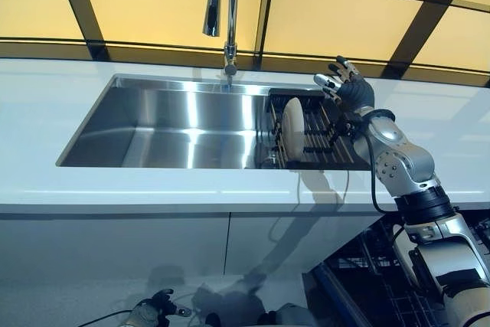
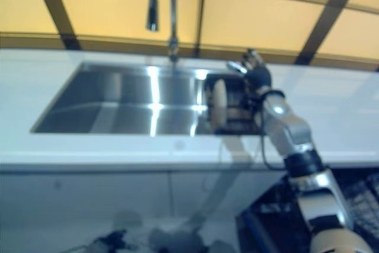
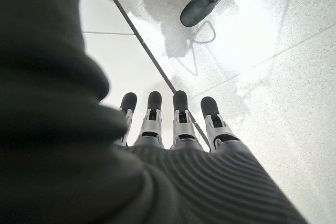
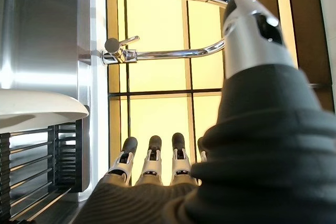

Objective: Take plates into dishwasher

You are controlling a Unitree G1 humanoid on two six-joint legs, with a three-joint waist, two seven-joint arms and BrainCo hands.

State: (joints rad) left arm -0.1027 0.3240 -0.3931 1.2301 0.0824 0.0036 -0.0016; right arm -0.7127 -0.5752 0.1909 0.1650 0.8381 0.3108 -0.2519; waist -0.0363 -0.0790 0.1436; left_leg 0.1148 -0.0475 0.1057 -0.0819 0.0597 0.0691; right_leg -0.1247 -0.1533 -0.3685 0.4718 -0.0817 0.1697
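Note:
A white plate stands on edge in a black dish rack at the right end of the steel sink. My right hand hovers open above the rack's back right corner, just right of the plate and not touching it. In the right wrist view its fingers are straight, with the plate off to one side. My left hand hangs low near the floor, its fingers straight and holding nothing.
A tall chrome faucet rises behind the sink's middle. White countertop surrounds the sink. Below the counter at the lower right is the dark wire basket of an open dishwasher. Yellow panes with dark frames back the counter.

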